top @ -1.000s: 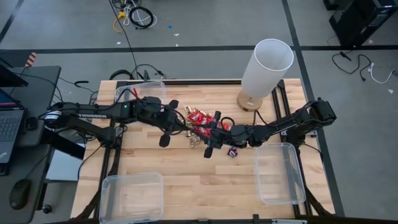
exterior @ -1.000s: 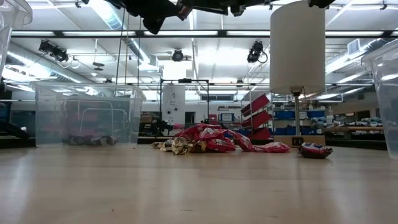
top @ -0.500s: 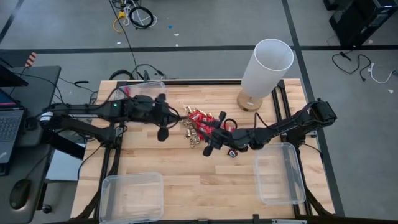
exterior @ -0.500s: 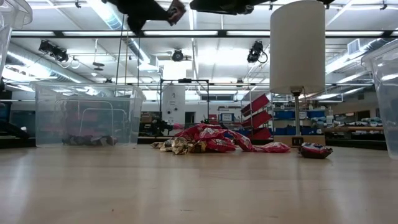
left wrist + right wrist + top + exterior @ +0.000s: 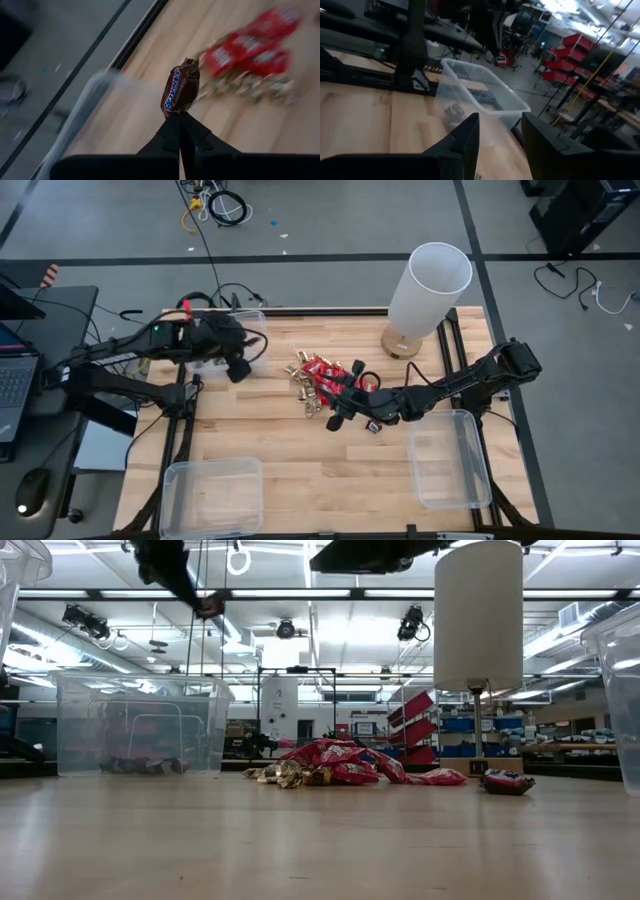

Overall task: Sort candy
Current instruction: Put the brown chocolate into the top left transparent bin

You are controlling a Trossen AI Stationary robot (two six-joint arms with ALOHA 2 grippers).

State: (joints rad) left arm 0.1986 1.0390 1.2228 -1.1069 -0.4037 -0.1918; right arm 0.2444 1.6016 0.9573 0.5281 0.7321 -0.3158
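**Over the far-left bin: a brown bar on its way in**

Above the worktop [image 5: 330, 470], the largest change is on the left: the left arm has swung away from the candy pile [image 5: 322, 383] and its pincer [image 5: 238, 367] now hangs at the rim of the far-left bin [image 5: 225, 330]. It is clamped tight on one brown bar [image 5: 180, 90], held by its upper end. That bin already shows a few dark pieces on its floor in the low view, so I judge this to be the brown-bar bin and the drop the next move.

The right pincer [image 5: 337, 418] has crept a little lower beside the pile and spread its fingers; it holds nothing.

Counted: three clear bins, the other two being the near-left bin [image 5: 210, 495] and the right bin [image 5: 447, 457], both seemingly bare. One lamp [image 5: 428, 295]. One heap of mixed red and gold pieces, too tangled to number. One stray dark sweet [image 5: 374, 426] lies just beside the right arm.
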